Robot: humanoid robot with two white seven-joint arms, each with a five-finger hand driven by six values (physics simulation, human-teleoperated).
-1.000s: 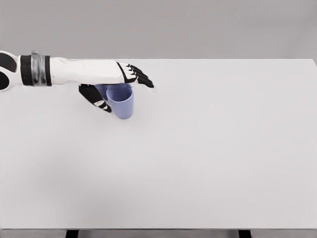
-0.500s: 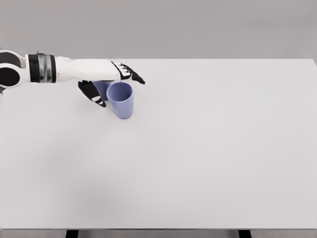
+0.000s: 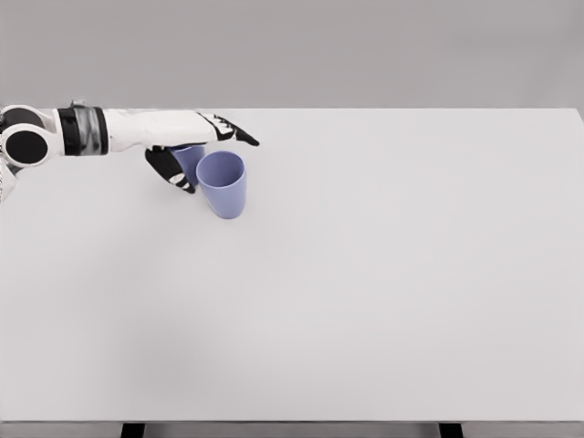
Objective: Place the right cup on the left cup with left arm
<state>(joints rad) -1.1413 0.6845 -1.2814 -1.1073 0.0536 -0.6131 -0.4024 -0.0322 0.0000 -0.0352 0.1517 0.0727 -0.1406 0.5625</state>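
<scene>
A light blue cup (image 3: 223, 187) stands upright on the white table (image 3: 365, 274), far left near the back. A second blue cup (image 3: 190, 157) shows just behind and to the left of it, mostly hidden by my hand and by the front cup. I cannot tell whether the two touch. My left hand (image 3: 208, 153) hovers over the rear cup, its fingers (image 3: 239, 136) spread above the front cup's far rim and its thumb (image 3: 175, 173) down on the left. The hand is open and holds nothing. The right arm is out of view.
The table's far edge (image 3: 365, 109) runs just behind the cups. Its right edge (image 3: 580, 182) lies far to the right.
My left hand has drawn back to the left, off the front cup's rim. The front cup's opening now shows fully and the cup has stayed in place.
</scene>
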